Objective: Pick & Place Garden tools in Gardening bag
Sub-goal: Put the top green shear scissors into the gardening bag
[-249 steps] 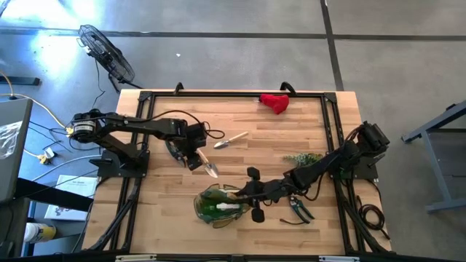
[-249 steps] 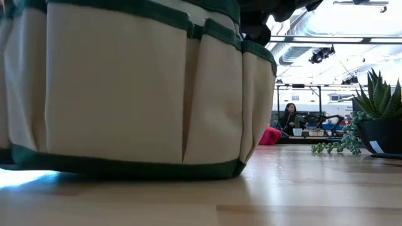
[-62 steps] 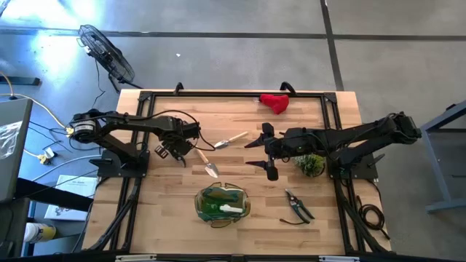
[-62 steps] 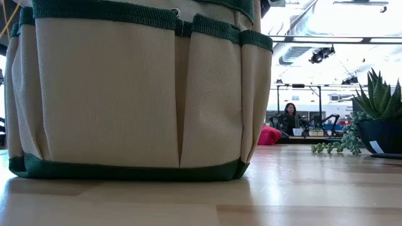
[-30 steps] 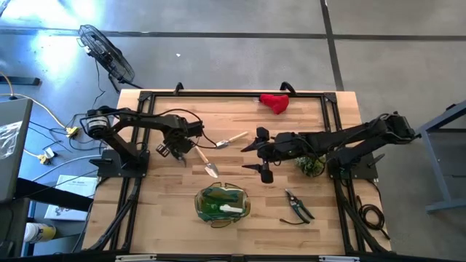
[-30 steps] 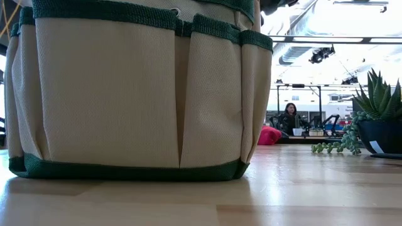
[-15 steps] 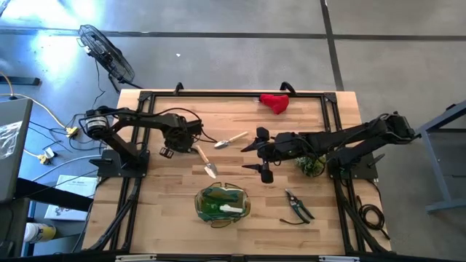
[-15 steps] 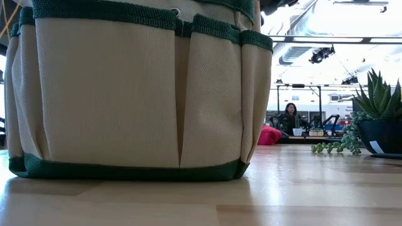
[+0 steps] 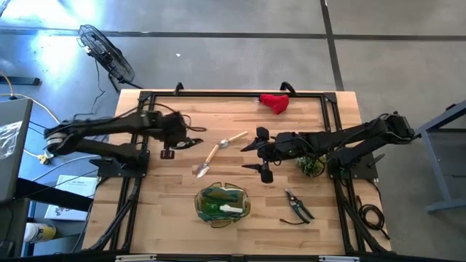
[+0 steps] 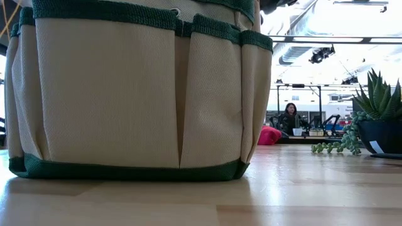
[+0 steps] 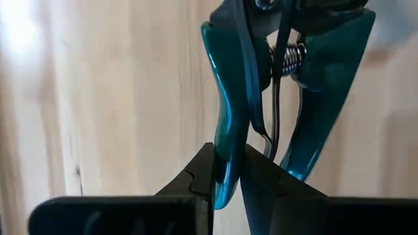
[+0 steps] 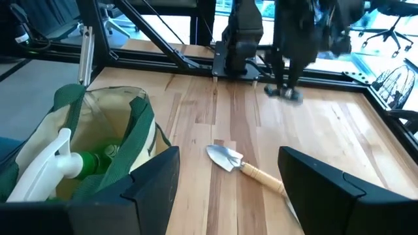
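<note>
Left gripper (image 11: 227, 160) pinching one slick teal handle of spring-loaded garden clippers (image 11: 230, 91) at the table's left, well apart from the gardening bag (image 9: 204, 195); likely light, stiff, prone to pivoting; right gripper (image 9: 253, 156) spread wide mid-table.

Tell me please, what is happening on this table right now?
Two robot arms are packing garden tools into the bag. The left end effector is shut on one handle of a teal-handled spring tool, at the table's left. The right end effector hangs open over the middle. A trowel and pruning shears lie outside the bag.
</note>
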Available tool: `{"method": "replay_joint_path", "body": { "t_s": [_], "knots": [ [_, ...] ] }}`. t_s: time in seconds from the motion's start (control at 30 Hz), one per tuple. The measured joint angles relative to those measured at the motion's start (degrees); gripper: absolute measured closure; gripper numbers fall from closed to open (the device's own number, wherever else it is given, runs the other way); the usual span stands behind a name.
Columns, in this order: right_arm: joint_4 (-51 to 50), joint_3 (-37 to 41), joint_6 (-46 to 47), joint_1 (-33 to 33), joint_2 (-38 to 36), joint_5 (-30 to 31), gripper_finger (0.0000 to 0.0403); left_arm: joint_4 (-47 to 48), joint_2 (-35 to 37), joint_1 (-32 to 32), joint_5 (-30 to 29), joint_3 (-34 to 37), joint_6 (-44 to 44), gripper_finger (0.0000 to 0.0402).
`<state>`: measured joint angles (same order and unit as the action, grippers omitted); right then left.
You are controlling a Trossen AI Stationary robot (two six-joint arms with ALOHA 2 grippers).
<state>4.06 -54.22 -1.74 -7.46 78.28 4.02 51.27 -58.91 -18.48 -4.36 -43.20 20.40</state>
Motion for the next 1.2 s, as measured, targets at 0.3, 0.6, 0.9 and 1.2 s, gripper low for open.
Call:
{"method": "replay_joint_path", "body": {
  "t_s": [0.3, 0.6, 0.9, 1.2],
  "knots": [
    [0.9, 0.0, -0.1, 0.1, 0.0, 0.1, 0.0151, -13.1, 17.5, 8.9, 4.5, 0.0, -12.8, 0.0365],
    [1.1, 0.0, 0.0, 0.1, 0.0, -0.4, 0.0151, -31.7, 25.2, 24.4, 2.0, 11.2, -27.8, 0.0365],
    [1.3, 0.0, 0.5, 0.0, 0.0, -1.6, 0.0151, -56.7, 25.4, 48.2, -19.8, 25.1, -33.1, 0.0365],
    [5.4, 0.0, 1.6, 0.1, 0.0, -1.6, 0.0151, -61.0, 17.5, 69.3, -44.7, 26.2, -36.9, 0.0365]
  ]
}}
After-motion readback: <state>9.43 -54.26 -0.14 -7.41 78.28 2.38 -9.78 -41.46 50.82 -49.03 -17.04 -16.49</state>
